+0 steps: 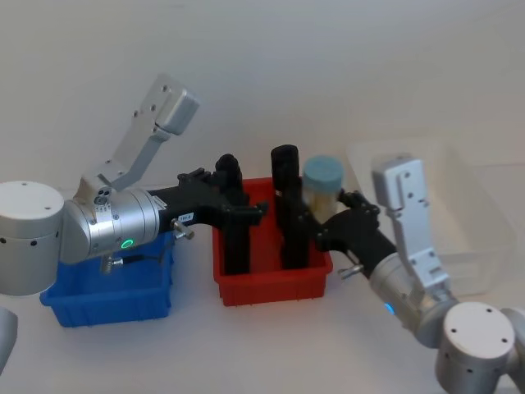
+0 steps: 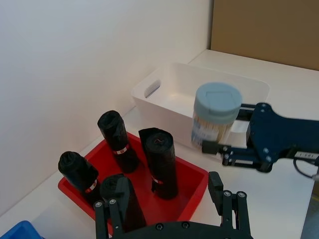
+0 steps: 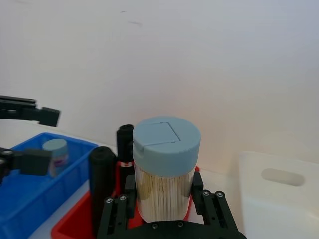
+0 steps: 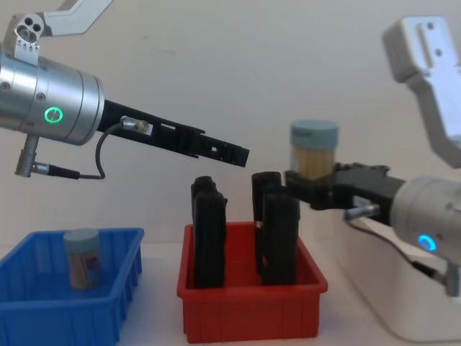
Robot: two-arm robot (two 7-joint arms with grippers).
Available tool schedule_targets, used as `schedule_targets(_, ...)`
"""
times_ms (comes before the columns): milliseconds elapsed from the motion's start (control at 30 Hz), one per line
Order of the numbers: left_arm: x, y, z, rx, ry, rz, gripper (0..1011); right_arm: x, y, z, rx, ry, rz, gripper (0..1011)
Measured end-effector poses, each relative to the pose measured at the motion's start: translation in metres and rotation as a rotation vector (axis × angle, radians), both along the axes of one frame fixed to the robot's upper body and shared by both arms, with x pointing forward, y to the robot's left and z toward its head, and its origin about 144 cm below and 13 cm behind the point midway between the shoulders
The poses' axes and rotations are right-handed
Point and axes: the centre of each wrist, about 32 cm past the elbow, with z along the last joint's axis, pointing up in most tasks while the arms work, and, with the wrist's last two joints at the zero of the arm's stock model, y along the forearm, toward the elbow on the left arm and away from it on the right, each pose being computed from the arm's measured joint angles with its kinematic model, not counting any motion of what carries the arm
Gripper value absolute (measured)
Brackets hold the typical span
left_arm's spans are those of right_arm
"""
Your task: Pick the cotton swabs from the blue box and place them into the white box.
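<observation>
The right gripper [image 4: 311, 180] is closed around the lower body of a jar of cotton swabs [image 4: 314, 151], holding it upright above the right end of the red bin [image 4: 252, 317]. The white box [image 4: 367, 288] sits just to the right of that bin. The step in hand looks like the carry across. To do it well, the arm should probably hold the jar level, clear the box's near wall, lower it well inside, and only then release, so that it lands standing.

The left gripper [image 4: 223, 150] hovers above the red bin's left half with its fingers spread wide and nothing between them. A second jar [image 4: 81, 258] stands in the blue box [image 4: 43, 317], left of the red bin.

The held jar is a smooth, clear cylinder packed with beige sticks. It has a pale blue lid [image 3: 166, 139] with a flip tab. A round, slick wall like this could twist in a light grip. The white box is smooth and thick-walled, with rounded corners and a handle slot, while the blue box has ribbed sides. Tall black rolls [image 4: 209, 245] stand upright in the red bin.
</observation>
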Motion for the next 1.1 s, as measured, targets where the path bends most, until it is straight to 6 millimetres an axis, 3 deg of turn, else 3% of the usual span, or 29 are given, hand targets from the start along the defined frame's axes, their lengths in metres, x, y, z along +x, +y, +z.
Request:
schedule_targets(467, 0.0, 0.0, 0.0, 0.0, 0.0, 0.0, 1004, -0.014, -0.061, 0.005, 0.037, -0.001, -0.224, 649)
schedule_targets(1100, 0.0, 0.0, 0.0, 0.0, 0.0, 0.0, 1004, 0.001, -0.102, 0.003, 0.075, 0.137, -0.324, 649)
